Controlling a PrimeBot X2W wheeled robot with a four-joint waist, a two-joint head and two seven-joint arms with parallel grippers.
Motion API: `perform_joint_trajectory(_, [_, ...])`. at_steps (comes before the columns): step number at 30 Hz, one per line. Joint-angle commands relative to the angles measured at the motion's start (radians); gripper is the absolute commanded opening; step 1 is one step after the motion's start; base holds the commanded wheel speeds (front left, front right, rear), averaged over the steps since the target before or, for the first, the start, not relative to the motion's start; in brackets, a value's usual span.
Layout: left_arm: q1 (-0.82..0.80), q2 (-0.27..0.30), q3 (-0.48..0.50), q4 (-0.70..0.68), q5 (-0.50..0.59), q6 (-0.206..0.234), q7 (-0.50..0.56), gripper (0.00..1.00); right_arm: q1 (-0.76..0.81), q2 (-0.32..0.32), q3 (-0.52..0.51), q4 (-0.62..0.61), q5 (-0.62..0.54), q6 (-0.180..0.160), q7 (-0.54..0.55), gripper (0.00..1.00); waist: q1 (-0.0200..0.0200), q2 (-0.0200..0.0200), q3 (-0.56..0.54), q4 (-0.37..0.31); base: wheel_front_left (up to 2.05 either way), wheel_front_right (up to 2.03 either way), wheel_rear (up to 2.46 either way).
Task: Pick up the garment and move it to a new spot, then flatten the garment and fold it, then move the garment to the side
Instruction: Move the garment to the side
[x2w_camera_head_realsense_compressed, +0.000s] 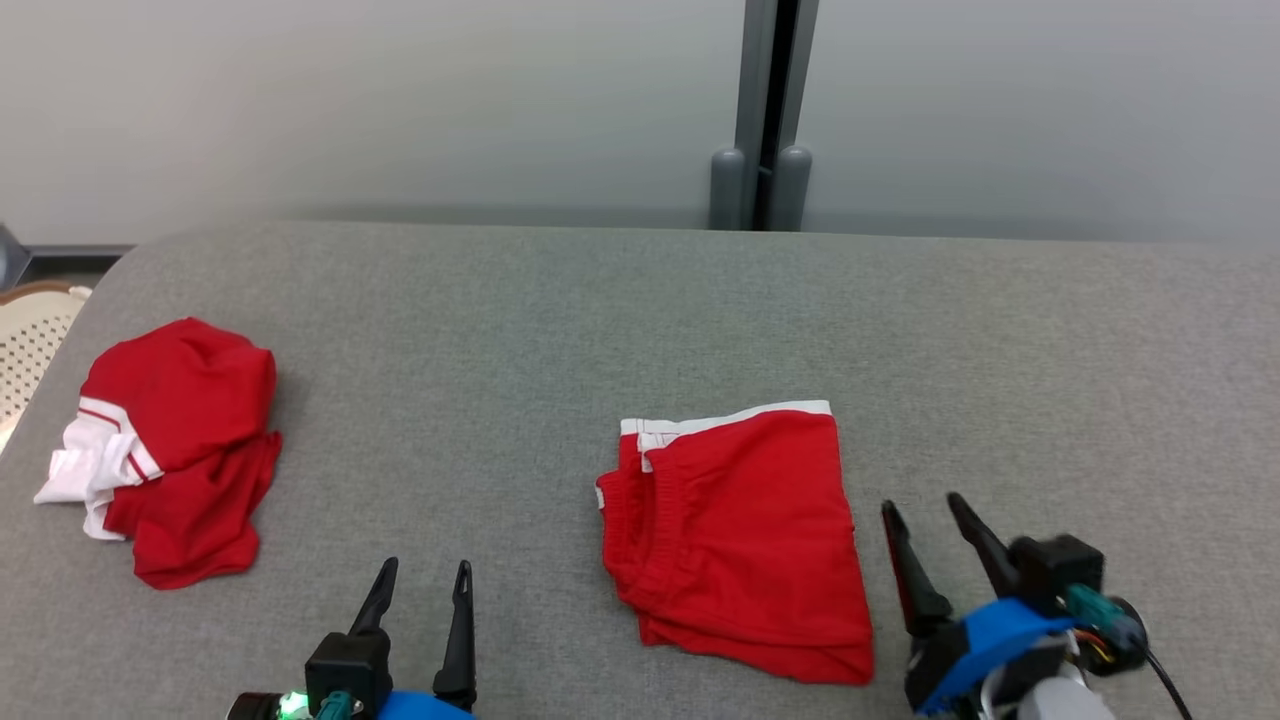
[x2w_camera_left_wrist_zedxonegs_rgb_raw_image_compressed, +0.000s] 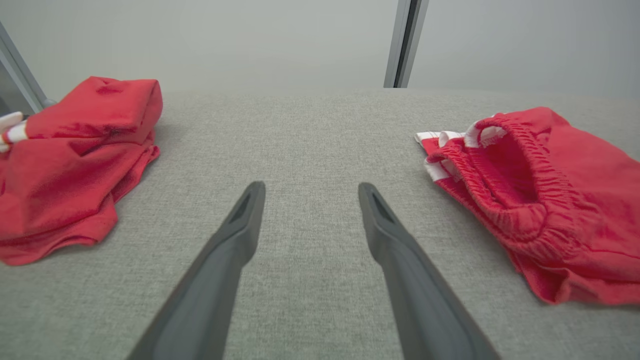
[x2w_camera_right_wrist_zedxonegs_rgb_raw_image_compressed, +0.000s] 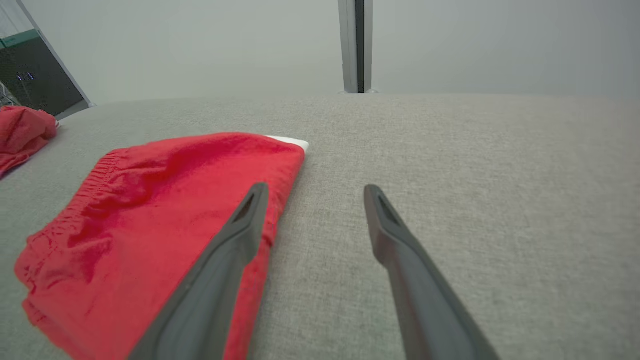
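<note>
While folded red fabric shorts (x2w_camera_head_realsense_compressed: 735, 540), white-trimmed, lie mid grey cloth table (x2w_camera_head_realsense_compressed: 600, 300), left gripper (x2w_camera_head_realsense_compressed: 425, 567) and right gripper (x2w_camera_head_realsense_compressed: 921, 503) gape empty. Fold judged done; next pinch all layers, shift aside.

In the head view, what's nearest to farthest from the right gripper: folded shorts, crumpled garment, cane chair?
From the right gripper:
1. folded red shorts, just left of it.
2. crumpled red garment, far left.
3. cane chair, past the left edge.

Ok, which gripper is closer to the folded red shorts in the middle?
Right. The right gripper sits open just right of the shorts; the left gripper is open too, farther off to their left.
</note>
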Motion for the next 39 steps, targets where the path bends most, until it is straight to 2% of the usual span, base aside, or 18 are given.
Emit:
perform_joint_trajectory(1, [-0.017,-0.001,-0.007,0.003,-0.003,-0.006,-0.003,1.00,-0.050,-0.002,0.029,0.037,0.008,0.000,-0.003,1.00,0.0000,0.0000,0.016,0.016,0.00,0.00,0.00])
perform_joint_trajectory(11, [-0.047,-0.002,-0.038,0.019,-0.018,-0.012,-0.003,1.00,-0.213,-0.003,0.111,0.321,0.026,0.000,0.062,1.00,0.0000,0.0000,0.061,0.085,0.00,0.00,0.00])
perform_joint_trajectory(12, [-0.049,-0.002,-0.038,0.019,-0.016,-0.014,-0.003,1.00,-0.222,-0.003,0.106,0.343,0.028,0.000,0.058,0.45,0.0000,0.0000,0.064,0.090,0.00,0.00,0.00])
perform_joint_trajectory(13, [-0.050,-0.002,-0.037,0.018,-0.015,-0.016,-0.003,1.00,-0.230,-0.003,0.098,0.365,0.023,0.000,0.052,0.00,0.0000,0.0000,0.067,0.093,0.00,0.00,0.00])
perform_joint_trajectory(17, [-0.044,-0.002,-0.019,0.011,-0.027,-0.003,-0.003,1.00,-0.249,-0.004,0.082,0.406,0.039,0.000,0.017,0.00,0.0000,0.0000,0.070,0.086,0.00,0.00,0.00])
perform_joint_trajectory(21, [-0.038,-0.002,-0.041,0.004,-0.022,-0.018,-0.003,1.00,-0.270,-0.005,0.068,0.418,0.045,-0.001,0.000,0.00,0.0000,0.0000,0.062,0.040,0.00,0.00,0.00])
perform_joint_trajectory(24, [-0.039,-0.002,-0.066,-0.011,-0.031,-0.026,-0.003,1.00,-0.276,-0.005,0.065,0.401,0.050,-0.001,-0.003,0.00,0.0000,0.0000,0.054,-0.027,0.00,0.00,0.00])
perform_joint_trajectory(32, [-0.087,-0.002,-0.188,-0.048,-0.046,-0.047,-0.003,1.00,-0.245,-0.003,0.075,0.338,0.035,0.000,-0.004,0.00,0.0000,0.0000,0.069,-0.258,0.00,0.00,0.00])
perform_joint_trajectory(39, [-0.127,-0.001,-0.249,-0.047,-0.055,-0.043,-0.003,1.00,-0.227,-0.002,0.098,0.300,0.058,0.000,-0.003,0.00,0.0000,0.0000,0.096,-0.402,0.00,0.00,0.00])
